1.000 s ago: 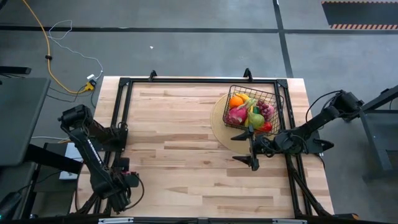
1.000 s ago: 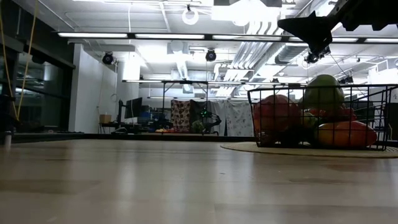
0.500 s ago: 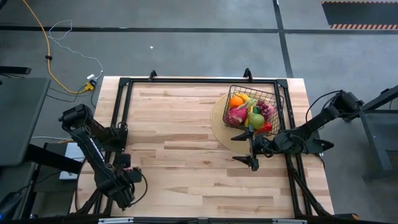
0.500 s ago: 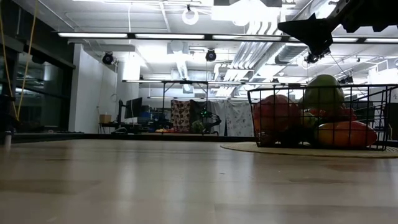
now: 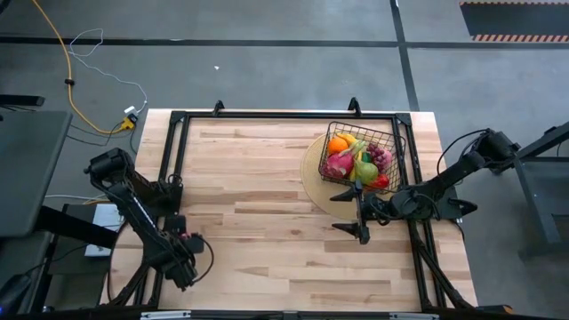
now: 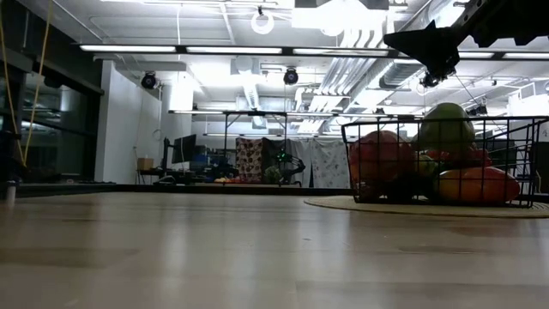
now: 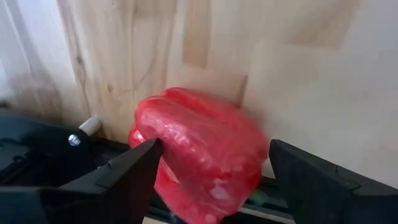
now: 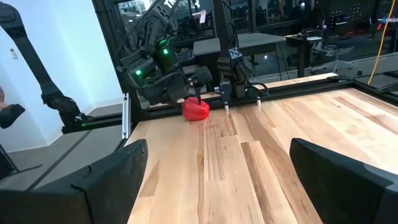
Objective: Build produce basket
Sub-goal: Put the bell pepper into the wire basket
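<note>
The left gripper [image 7: 211,165] sat at the counter's [image 5: 267,196] near left edge, its jaws closed around a red pepper [image 7: 199,149]. The right gripper [image 5: 360,216] hung above the counter just beside the basket [image 5: 363,156], jaws wide open and empty. The basket stood on a round mat [image 5: 313,178] at the far right, full of fruit [image 5: 354,158].

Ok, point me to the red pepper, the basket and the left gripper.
red pepper [image 7: 199,149]: left wrist view, middle of its glossy body.
basket [image 5: 388,138]: high view, far right corner of the wire rim.
left gripper [image 5: 188,244]: high view, between its fingertips, at the table's left edge.
</note>
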You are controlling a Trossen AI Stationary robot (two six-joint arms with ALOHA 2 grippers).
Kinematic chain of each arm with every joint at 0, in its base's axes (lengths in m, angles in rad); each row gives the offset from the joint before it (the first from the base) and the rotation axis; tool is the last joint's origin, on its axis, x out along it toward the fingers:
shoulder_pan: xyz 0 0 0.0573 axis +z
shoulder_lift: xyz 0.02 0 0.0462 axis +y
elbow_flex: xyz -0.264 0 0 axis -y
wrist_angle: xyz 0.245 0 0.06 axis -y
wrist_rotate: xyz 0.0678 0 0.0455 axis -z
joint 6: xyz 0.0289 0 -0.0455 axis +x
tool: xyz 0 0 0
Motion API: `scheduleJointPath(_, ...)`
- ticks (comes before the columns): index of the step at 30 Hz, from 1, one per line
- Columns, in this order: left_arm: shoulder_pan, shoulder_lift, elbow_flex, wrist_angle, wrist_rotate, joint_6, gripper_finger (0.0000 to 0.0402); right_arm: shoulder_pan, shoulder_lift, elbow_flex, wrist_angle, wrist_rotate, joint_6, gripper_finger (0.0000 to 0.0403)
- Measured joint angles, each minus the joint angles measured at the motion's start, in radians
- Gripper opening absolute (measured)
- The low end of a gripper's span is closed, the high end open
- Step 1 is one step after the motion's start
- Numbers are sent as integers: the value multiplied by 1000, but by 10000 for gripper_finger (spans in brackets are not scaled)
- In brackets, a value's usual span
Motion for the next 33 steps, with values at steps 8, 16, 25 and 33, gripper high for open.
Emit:
scheduleJointPath(8,0,-1,-17,-1,5,-43,281,-1,0,0,-6,0,0,383)
scheduleJointPath(16,11,1,-7,-9,13,-48,178,-1,0,0,-15,0,23,383)
scheduleJointPath(25,68,4,152,-97,-126,59,131,-1,0,0,-15,0,23,383)
scheduleJointPath(33,112,-49,316,-11,-591,245,140,-1,0,0,-14,0,48,383)
